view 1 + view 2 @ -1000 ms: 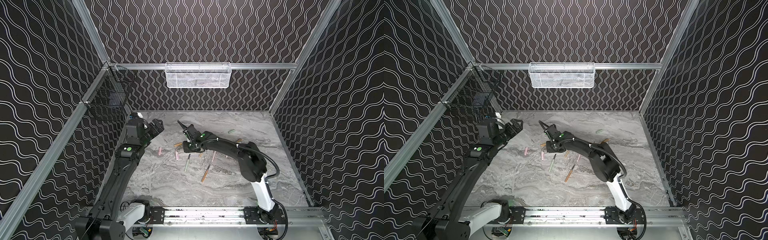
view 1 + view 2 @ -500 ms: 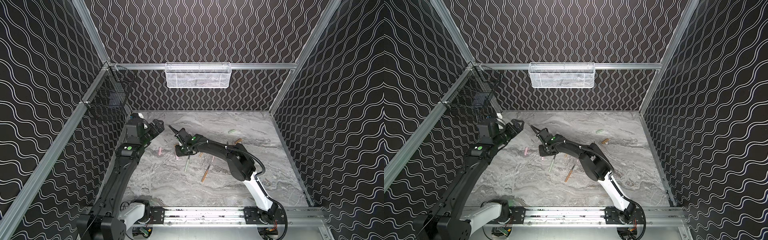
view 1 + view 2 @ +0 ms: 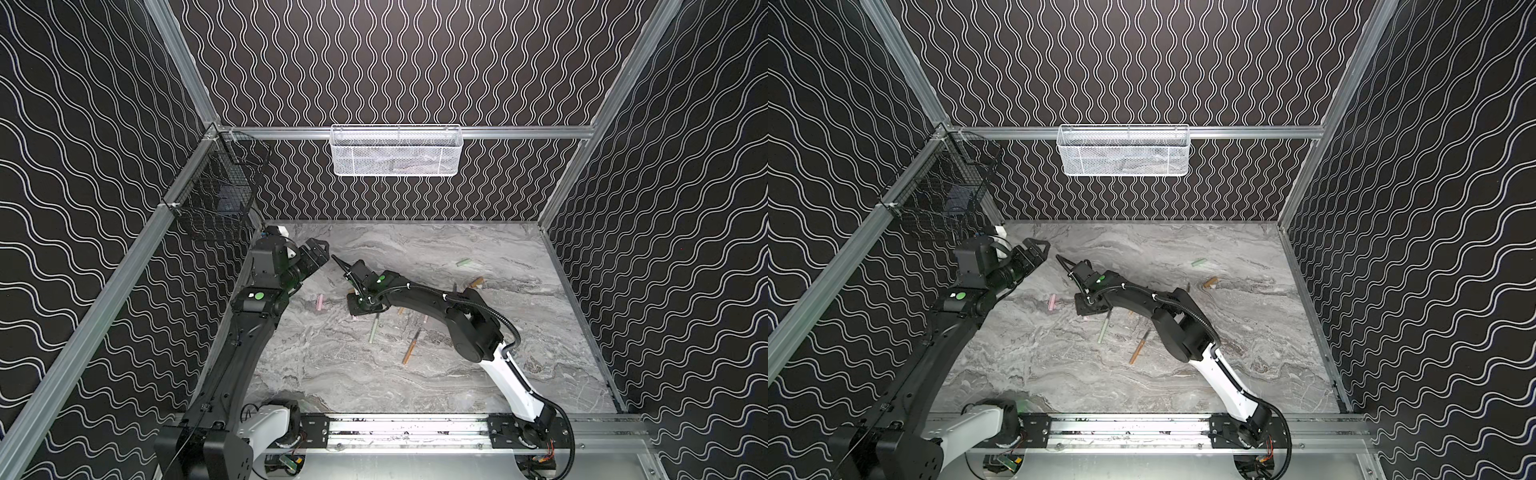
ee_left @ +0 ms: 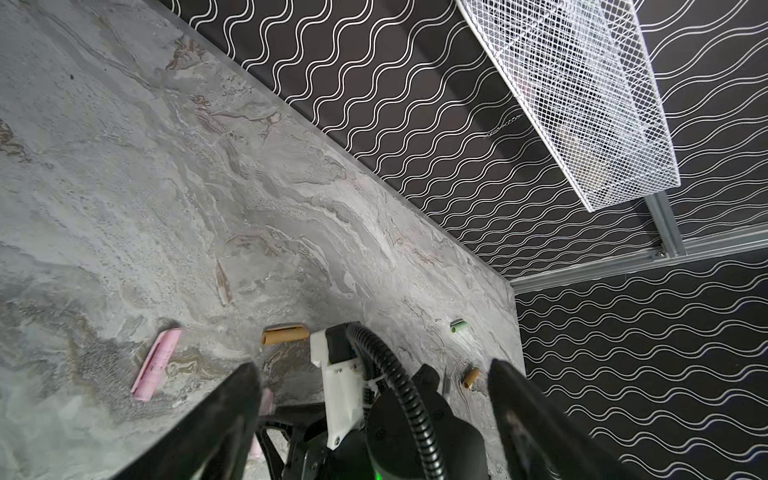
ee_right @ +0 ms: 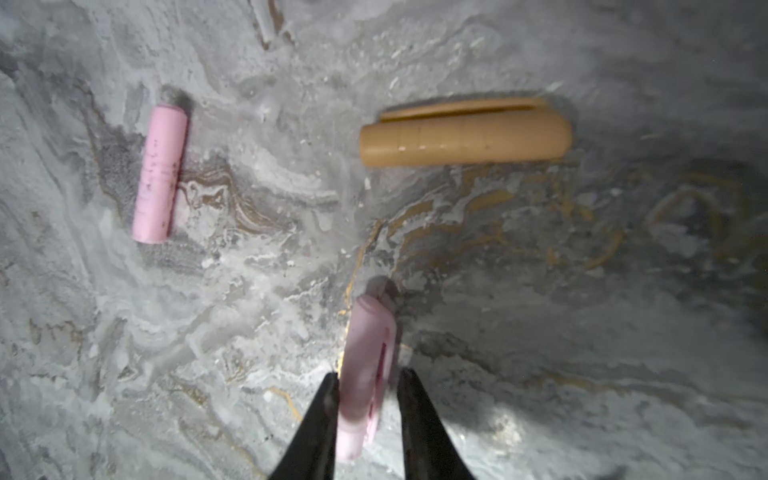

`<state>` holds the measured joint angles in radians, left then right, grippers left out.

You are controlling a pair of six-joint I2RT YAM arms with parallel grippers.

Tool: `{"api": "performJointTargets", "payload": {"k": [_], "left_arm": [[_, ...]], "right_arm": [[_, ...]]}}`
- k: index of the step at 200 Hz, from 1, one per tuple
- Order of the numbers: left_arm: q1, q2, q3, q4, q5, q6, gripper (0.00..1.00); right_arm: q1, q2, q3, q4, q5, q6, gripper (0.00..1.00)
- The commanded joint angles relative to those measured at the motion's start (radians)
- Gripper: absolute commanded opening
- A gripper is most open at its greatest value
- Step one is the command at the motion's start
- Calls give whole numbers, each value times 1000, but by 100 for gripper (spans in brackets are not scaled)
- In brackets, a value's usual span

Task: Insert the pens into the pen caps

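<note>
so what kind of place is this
Probably a robot test cell: wavy-patterned walls on aluminium framing enclose a marble-look tabletop, with a left arm and a right arm on a rail along its front.

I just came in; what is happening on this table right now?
A two-armed robot is working on capping pens. The right tool is down at the marble table, its jaws open around a pink cap. A second pink cap and a tan cap lie nearby. The left tool hovers open and empty, off to the left. A green pen and a tan pen lie uncapped on the table.
</note>
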<state>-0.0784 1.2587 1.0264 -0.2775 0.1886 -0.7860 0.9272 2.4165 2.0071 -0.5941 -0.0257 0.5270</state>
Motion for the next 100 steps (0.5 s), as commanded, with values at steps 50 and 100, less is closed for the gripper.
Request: {"api": "performJointTargets", "payload": {"k": [50,100], "left_arm": [[5,8,-7,57,29,-18,88],[6,11,-8,66,41,-18,88]], "right_arm": [[0,-17,-6,-20,29,-28,30],[1,-33,-12,4,4,-40,31]]}}
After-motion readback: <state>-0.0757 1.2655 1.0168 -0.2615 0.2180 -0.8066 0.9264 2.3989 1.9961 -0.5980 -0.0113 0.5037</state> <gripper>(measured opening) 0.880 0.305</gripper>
